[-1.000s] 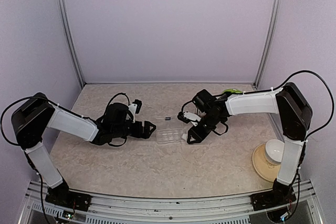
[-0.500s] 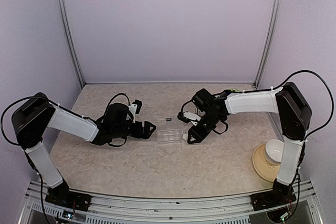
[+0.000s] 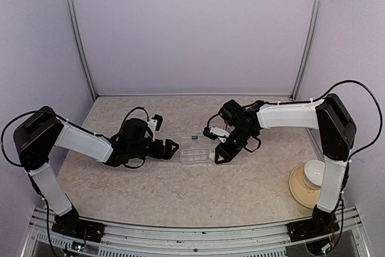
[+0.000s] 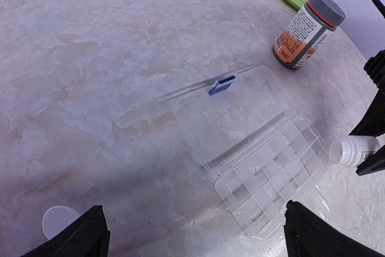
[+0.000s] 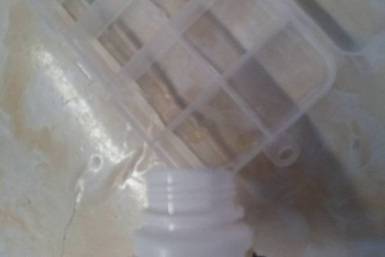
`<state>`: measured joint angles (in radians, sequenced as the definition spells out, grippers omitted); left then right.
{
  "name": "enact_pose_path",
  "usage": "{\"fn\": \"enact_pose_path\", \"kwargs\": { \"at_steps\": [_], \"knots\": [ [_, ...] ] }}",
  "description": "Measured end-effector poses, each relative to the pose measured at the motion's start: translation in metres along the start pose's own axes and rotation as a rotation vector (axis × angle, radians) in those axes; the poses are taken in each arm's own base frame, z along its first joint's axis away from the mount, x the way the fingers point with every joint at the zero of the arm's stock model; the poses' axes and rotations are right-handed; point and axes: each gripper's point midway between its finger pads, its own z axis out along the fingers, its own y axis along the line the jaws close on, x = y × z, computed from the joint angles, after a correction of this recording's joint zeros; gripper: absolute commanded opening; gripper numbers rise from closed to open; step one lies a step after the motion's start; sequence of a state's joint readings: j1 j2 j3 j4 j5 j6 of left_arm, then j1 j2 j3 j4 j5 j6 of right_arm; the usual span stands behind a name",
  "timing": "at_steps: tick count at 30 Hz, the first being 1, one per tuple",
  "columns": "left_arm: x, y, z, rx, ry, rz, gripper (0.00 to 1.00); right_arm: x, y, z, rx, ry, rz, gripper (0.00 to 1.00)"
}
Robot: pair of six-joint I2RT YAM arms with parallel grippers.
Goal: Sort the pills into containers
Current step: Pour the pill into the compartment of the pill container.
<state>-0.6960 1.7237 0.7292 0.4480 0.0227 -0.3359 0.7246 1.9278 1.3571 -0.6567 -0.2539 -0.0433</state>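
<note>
Two clear compartments [image 5: 198,70] of the rectangular plastic pill box [image 4: 274,176] each hold a yellowish pill; right gripper [image 3: 218,156] clasps a white plastic bottle [image 5: 189,215] at its edge, left gripper [image 3: 171,147] splayed.

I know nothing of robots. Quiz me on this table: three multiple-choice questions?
1. Where does the round white bowl sit? A) on a flat tan plate B) in the box C) on a shelf
2. What colour is the latch on the clear rectangular plastic pill box? A) red B) blue C) yellow
3. The small white plastic bottle is: A) capped B) uncapped C) crushed
Answers: A, the tan plate shows beneath it; B, the latch is blue; B, its threads are bare.
</note>
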Motion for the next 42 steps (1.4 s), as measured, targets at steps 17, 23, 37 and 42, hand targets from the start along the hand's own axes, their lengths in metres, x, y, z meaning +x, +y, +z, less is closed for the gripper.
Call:
{"fn": "enact_pose_path", "kwargs": {
  "at_steps": [17,23,37,42],
  "knots": [
    [0.0000,0.0000,0.0000,0.000,0.000,0.000,0.99,0.0009,0.0018,-0.0018,-0.011,0.036,0.015,0.23],
    [0.0000,0.0000,0.0000,0.000,0.000,0.000,0.99,0.0039,0.0009,0.0030,-0.014,0.062,0.024,0.23],
    [0.0000,0.0000,0.0000,0.000,0.000,0.000,0.99,0.0016,0.0002,0.0018,-0.012,0.080,0.029,0.23],
    [0.0000,0.0000,0.0000,0.000,0.000,0.000,0.99,0.0023,0.0001,0.0020,-0.012,0.087,0.033,0.24]
  ]
}}
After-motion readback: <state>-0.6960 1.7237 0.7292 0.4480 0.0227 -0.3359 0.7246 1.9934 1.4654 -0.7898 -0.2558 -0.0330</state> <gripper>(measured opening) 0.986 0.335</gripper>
